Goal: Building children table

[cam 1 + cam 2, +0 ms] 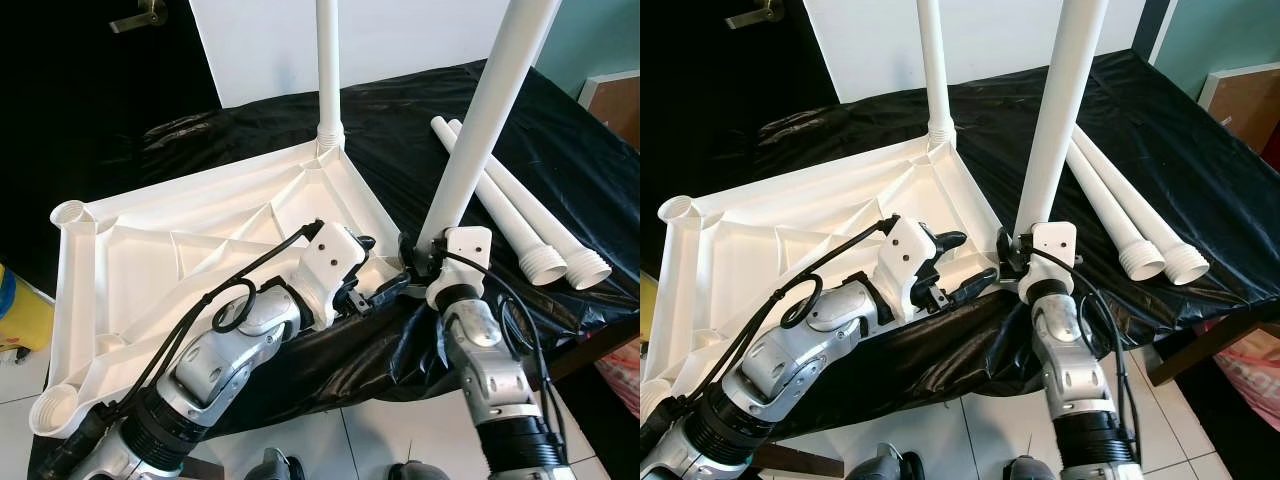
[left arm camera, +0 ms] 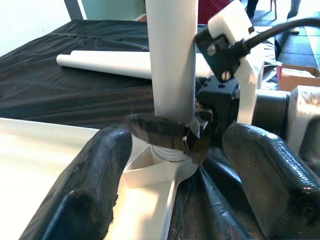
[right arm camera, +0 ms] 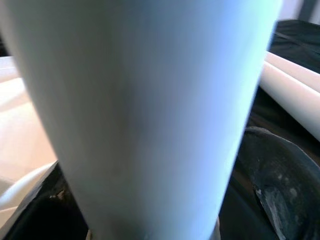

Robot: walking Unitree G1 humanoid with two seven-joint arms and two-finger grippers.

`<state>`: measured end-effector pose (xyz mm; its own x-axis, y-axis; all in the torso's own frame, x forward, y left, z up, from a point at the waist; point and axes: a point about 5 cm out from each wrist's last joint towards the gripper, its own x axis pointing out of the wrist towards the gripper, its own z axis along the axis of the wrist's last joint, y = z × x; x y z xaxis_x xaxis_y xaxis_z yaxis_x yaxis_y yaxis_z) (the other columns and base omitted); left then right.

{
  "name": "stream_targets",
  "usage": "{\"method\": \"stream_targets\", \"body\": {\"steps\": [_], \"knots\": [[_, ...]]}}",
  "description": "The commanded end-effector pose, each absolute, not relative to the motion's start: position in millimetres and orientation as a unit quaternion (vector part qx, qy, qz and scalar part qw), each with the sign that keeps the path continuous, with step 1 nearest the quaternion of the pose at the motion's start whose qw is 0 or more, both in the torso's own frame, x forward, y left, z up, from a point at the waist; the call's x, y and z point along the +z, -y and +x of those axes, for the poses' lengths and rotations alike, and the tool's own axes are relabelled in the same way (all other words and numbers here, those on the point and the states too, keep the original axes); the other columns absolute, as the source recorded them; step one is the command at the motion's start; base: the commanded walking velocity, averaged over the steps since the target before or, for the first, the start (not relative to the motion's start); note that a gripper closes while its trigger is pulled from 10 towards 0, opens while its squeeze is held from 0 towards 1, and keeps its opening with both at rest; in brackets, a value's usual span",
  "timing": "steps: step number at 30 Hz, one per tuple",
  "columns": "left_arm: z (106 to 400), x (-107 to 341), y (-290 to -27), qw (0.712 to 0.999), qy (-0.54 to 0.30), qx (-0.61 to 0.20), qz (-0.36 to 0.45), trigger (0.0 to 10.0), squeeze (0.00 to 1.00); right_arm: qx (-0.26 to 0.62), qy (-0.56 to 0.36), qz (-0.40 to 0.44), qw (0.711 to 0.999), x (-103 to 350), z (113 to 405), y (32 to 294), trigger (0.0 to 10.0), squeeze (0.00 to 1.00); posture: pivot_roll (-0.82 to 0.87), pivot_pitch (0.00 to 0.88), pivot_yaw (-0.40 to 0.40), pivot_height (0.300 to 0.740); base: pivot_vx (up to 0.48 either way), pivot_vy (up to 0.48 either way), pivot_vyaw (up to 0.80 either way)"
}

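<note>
One upturned white tabletop [image 1: 180, 240] and four white legs — two upright [image 1: 329, 70] [image 1: 480, 130], two lying loose [image 1: 500, 205] [image 1: 540, 215].

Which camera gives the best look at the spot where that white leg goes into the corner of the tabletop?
The left wrist view: it looks straight at the leg, its threaded end entering the corner socket, with the right gripper clamped just above. The eye views show that joint largely hidden behind the grippers. The right wrist view is a blurred close-up of the leg.
</note>
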<state>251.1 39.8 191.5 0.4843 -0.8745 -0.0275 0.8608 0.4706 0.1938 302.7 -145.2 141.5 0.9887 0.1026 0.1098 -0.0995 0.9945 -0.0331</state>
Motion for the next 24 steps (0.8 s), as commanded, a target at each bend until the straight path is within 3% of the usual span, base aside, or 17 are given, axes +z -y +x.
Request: {"method": "stream_targets", "body": {"steps": [1, 14, 21, 22, 23, 24], "knots": [[244.0, 187.5, -37.4, 0.819, 0.032, -0.565, 0.098, 10.0, 0.0, 0.119, 0.05, -0.014, 0.991, 141.2, 304.4, 147.9, 10.0, 0.0, -0.08, 0.083, 0.063, 0.74, 0.0, 0.0, 0.0], [244.5, 186.1, -37.8, 0.818, 0.031, -0.565, 0.104, 10.0, 0.0, 0.276, 0.042, -0.075, 0.957, 147.7, 313.1, 156.7, 10.0, 0.0, -0.08, 0.088, 0.067, 0.74, 0.0, 0.0, 0.0], [244.7, 186.2, -38.2, 0.818, 0.03, -0.565, 0.105, 10.0, 0.0, 0.29, 0.039, -0.087, 0.952, 147.3, 316.4, 157.0, 10.0, 0.0, -0.07, 0.087, 0.069, 0.74, 0.0, 0.0, 0.0], [245.0, 186.4, -38.2, 0.818, 0.03, -0.565, 0.106, 10.0, 0.0, 0.297, 0.038, -0.092, 0.95, 147.3, 319.0, 157.2, 7.1, 0.0, -0.07, 0.083, 0.068, 0.74, 0.0, 0.0, 0.0], [245.3, 186.5, -38.2, 0.818, 0.031, -0.565, 0.108, 10.0, 0.0, 0.302, 0.035, -0.096, 0.948, 146.6, 321.1, 157.4, 1.5, 0.0, -0.07, 0.08, 0.069, 0.74, 0.0, 0.0, 0.0], [245.7, 186.3, -38.4, 0.818, 0.03, -0.564, 0.109, 10.0, 0.0, 0.304, 0.031, -0.098, 0.947, 145.4, 322.6, 158.3, 0.0, 0.0, -0.07, 0.08, 0.07, 0.74, 0.0, 0.0, 0.0]]}}
